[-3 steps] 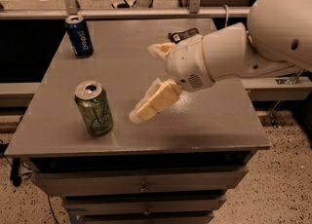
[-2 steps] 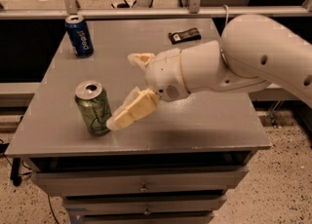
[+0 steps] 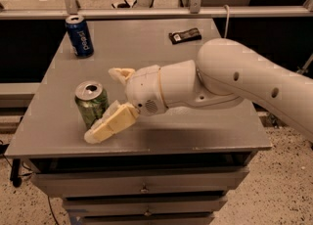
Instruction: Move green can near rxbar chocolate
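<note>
The green can (image 3: 91,103) stands upright near the front left of the grey table (image 3: 161,57). My gripper (image 3: 103,102) is open, with one cream finger (image 3: 110,125) passing in front of the can's lower right side and the other finger (image 3: 120,74) behind it to the right. The can stands partly between the two fingers, which are apart from each other. The rxbar chocolate (image 3: 185,35), a flat dark bar with a small white label, lies at the far right of the table top.
A dark blue Pepsi can (image 3: 80,35) stands upright at the table's far left corner. My white arm (image 3: 230,82) reaches in from the right across the table's middle. A rail and glass run behind the table; drawers sit under its front edge.
My gripper has moved left across the table toward the green can, and its fingers now reach around the can's right side. The can, bar and Pepsi can have not moved.
</note>
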`<state>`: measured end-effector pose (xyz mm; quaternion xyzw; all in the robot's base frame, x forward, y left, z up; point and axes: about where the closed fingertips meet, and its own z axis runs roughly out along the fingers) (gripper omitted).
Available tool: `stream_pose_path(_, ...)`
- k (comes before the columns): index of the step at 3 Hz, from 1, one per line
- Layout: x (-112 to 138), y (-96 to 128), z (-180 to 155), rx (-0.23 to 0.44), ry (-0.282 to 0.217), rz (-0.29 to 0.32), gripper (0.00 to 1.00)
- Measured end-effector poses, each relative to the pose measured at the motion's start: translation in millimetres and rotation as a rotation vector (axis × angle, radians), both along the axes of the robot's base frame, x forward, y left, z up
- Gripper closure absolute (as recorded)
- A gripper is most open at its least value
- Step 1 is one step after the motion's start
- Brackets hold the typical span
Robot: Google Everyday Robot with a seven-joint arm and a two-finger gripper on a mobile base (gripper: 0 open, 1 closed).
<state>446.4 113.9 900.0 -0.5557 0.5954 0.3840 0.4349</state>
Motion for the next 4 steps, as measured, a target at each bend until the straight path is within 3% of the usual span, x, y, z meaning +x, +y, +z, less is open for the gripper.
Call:
stream_pose_path(2, -12, 17, -13, 0.038, 0.028, 0.011, 0.41)
stream_pose_path(3, -8, 10, -13, 0.05, 0.024, -0.015, 0.64)
stream_pose_path(4, 9, -17, -5, 0.038, -0.011, -0.067, 0.88)
